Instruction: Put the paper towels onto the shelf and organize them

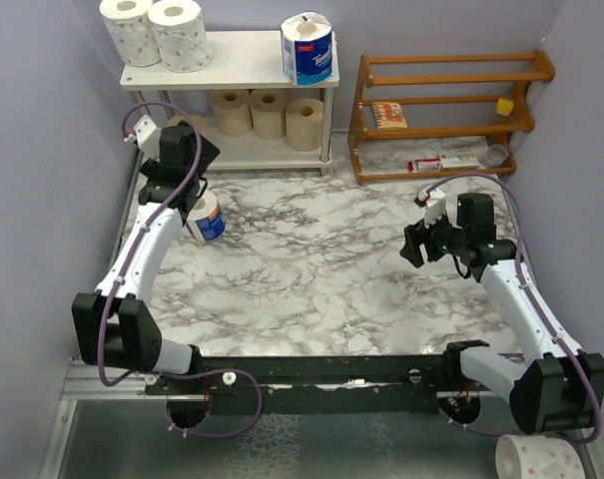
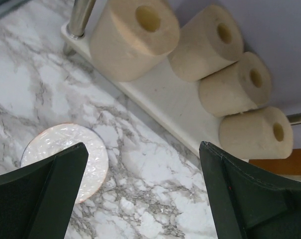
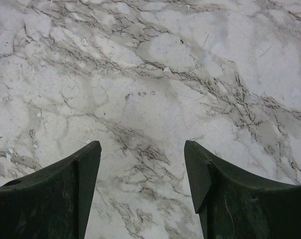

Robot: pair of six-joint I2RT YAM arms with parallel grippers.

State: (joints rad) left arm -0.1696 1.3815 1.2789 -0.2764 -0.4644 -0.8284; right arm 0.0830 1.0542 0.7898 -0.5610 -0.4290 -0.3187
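Note:
The shelf (image 1: pixel 244 60) stands at the back left. Its top board holds two white rolls with pink dots (image 1: pixel 180 33) and one blue-and-white wrapped roll (image 1: pixel 307 48). Its lower board (image 2: pixel 165 99) holds several tan rolls (image 2: pixel 133 40), standing side by side in the left wrist view. A second blue-and-white wrapped roll (image 1: pixel 207 220) stands on the marble table in front of the shelf; its shiny top (image 2: pixel 70 152) shows beside my left finger. My left gripper (image 1: pixel 190 200) (image 2: pixel 143 145) is open and empty just above and beside it. My right gripper (image 1: pixel 413 247) (image 3: pixel 143 144) is open and empty over bare marble at the right.
An orange-brown wooden rack (image 1: pixel 441 110) with a few small items stands at the back right. One pink-dotted roll (image 1: pixel 539 461) lies off the table at the bottom right. Purple walls close in the left, back and right sides.

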